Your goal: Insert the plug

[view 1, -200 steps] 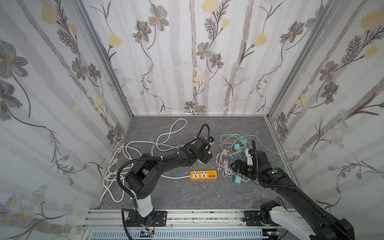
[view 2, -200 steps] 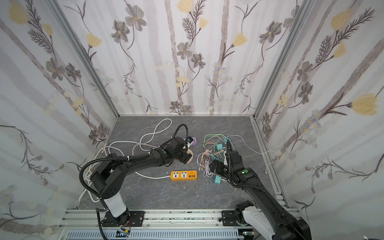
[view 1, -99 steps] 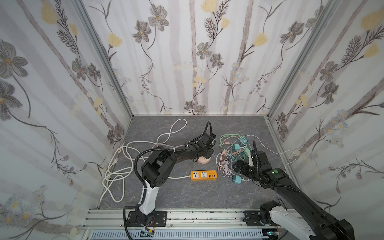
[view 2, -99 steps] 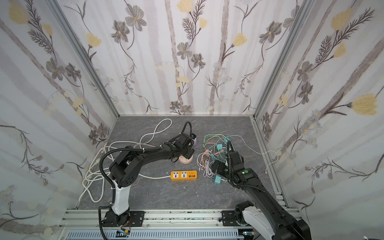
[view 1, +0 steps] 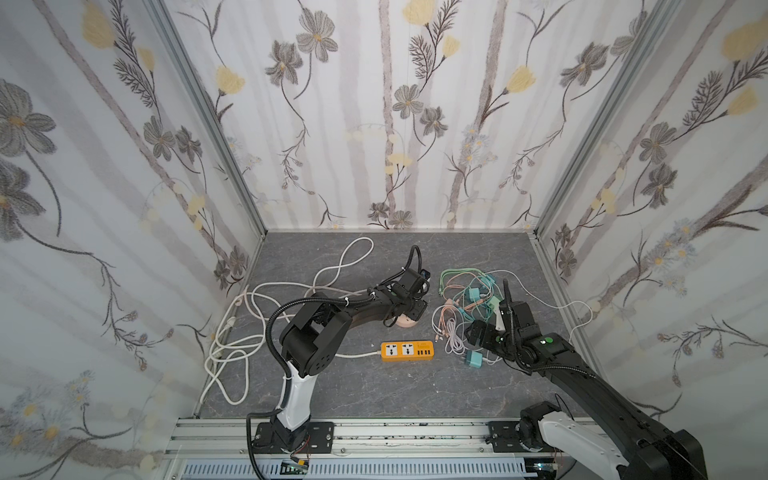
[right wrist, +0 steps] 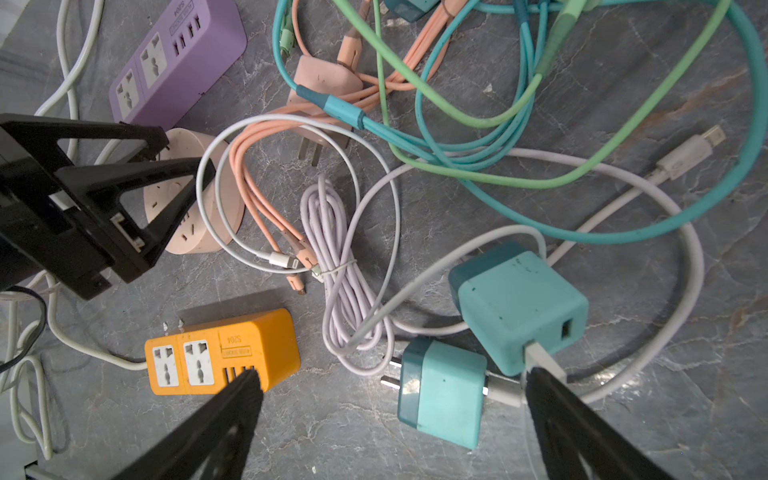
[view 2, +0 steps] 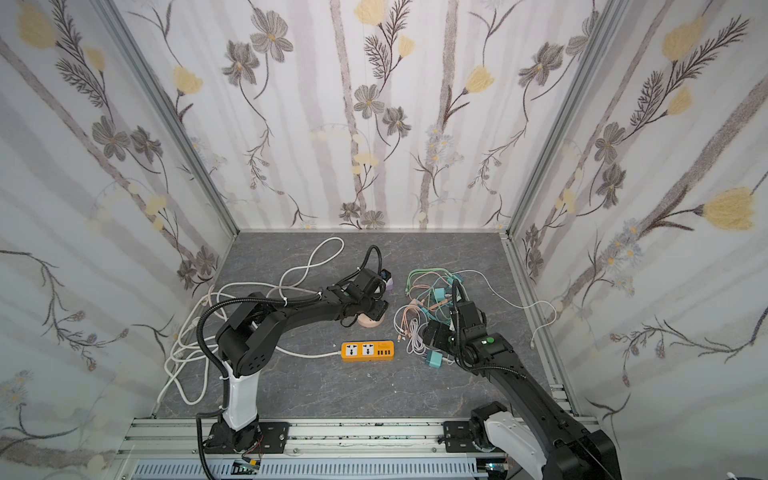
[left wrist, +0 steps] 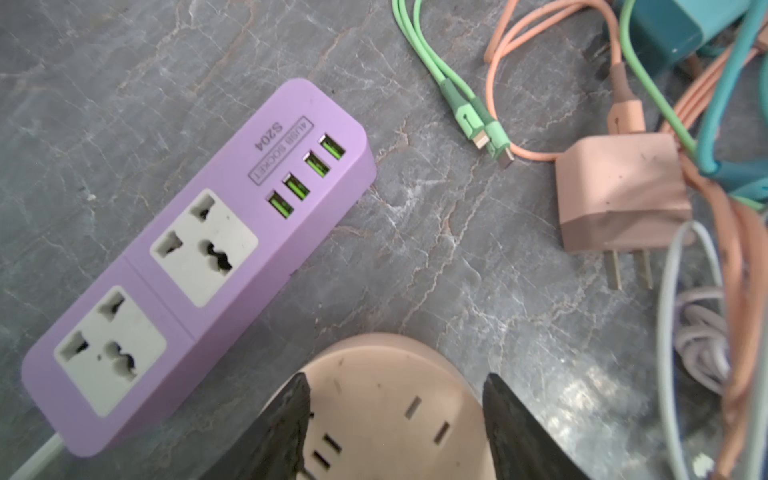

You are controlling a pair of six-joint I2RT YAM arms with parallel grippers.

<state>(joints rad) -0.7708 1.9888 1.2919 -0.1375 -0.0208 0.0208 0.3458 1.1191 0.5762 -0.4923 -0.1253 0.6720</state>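
Note:
A round pink socket point(left wrist: 386, 407) lies on the grey floor, and my left gripper point(left wrist: 397, 419) is shut on it, one finger on each side of its rim. In both top views it shows under that gripper point(view 1: 409, 322) point(view 2: 371, 321). A teal plug point(right wrist: 440, 392) with two round pins lies under my right gripper point(right wrist: 392, 376), which hangs open above it without touching. An orange power strip point(right wrist: 222, 353) point(view 1: 408, 351) lies between the two arms. A purple power strip point(left wrist: 195, 266) lies just beyond the pink socket.
A tangle of green, teal, peach, lilac and white cables point(right wrist: 457, 124) with a pink adapter point(left wrist: 619, 191) and a bigger teal adapter point(right wrist: 519, 307) lies on the right. White cord loops point(view 1: 232, 332) fill the left. Patterned walls enclose the floor.
My left gripper has come down over the round pink socket and its jaws have narrowed onto it; that arm's elbow has risen. The right arm has stayed still.

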